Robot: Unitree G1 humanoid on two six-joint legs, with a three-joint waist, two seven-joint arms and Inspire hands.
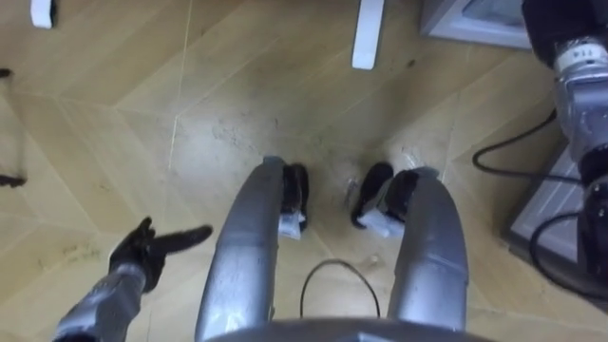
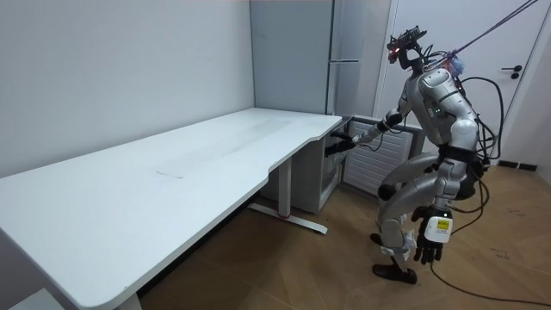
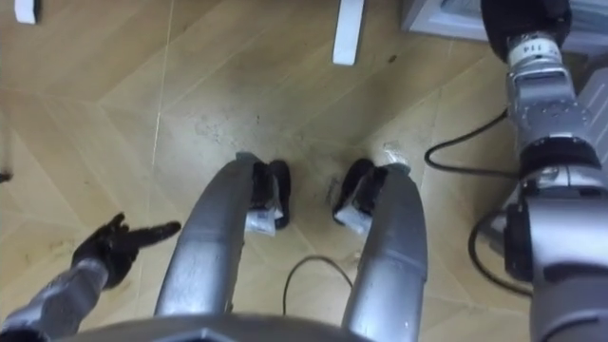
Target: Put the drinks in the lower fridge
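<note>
I stand bent at the knees in front of the tall grey fridge (image 2: pixel 344 52), head turned down to the wooden floor. My right arm (image 1: pixel 581 76) reaches forward and out of the eye views at the upper right. In the room view my right hand (image 2: pixel 340 143) is at the fridge's lower compartment (image 2: pixel 331 176); its fingers are too small to read. My left hand (image 1: pixel 142 249) hangs low beside my left leg, open, fingers straight, holding nothing. It also shows in the room view as the left hand (image 2: pixel 428 245) near the floor.
A long white table (image 2: pixel 172 172) stands to my left, its white leg (image 1: pixel 368 33) on the floor just ahead. The fridge's base corner (image 1: pixel 475 19) is at the upper right. A pale ribbed door panel (image 2: pixel 379 164) stands open beside my right arm.
</note>
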